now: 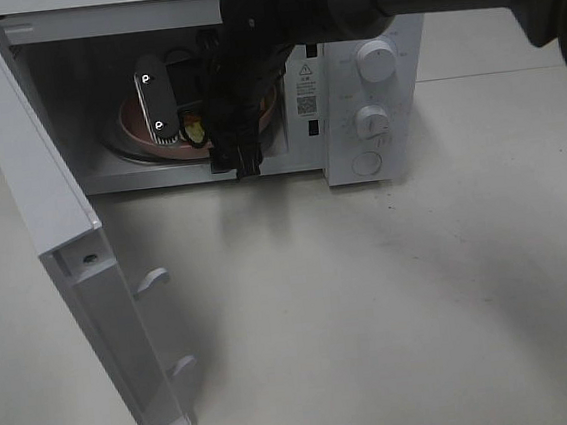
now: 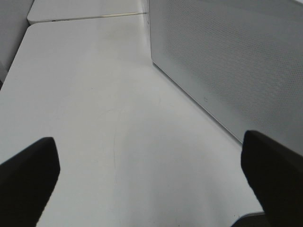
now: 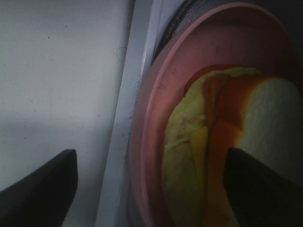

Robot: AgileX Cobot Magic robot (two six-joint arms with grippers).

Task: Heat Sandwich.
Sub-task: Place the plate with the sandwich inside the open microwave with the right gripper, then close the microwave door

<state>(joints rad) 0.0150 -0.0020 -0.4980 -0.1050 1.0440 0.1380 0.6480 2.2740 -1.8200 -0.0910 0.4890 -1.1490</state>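
Your right gripper (image 3: 151,156) stands wide open at the mouth of the microwave (image 1: 373,93) and has hold of nothing. Its two dark fingers (image 3: 42,189) are spread well apart. One hangs over the counter (image 1: 373,304) just outside the microwave's white sill (image 3: 128,118). The other hangs over the bread side of the sandwich (image 3: 213,142). Whether that finger touches the bread you cannot tell from these views.

Between the fingers lie the sill and the near rim of the pink plate (image 3: 151,104). The sandwich sits on that plate, inside the microwave, directly beneath and slightly ahead of the gripper. Its yellow-green filling faces the gap between the fingers, and its white bread lies toward the finger on the inner side. From the high camera you see the arm reaching down into the cavity from the upper right. The door (image 1: 54,225) is swung fully open away from the gripper.

Your left gripper (image 2: 149,142) is also opened as wide as it goes, with nothing between its fingers. Bare counter lies beneath it. A white perforated panel (image 2: 227,61) stands upright close beside one finger, not touching it.
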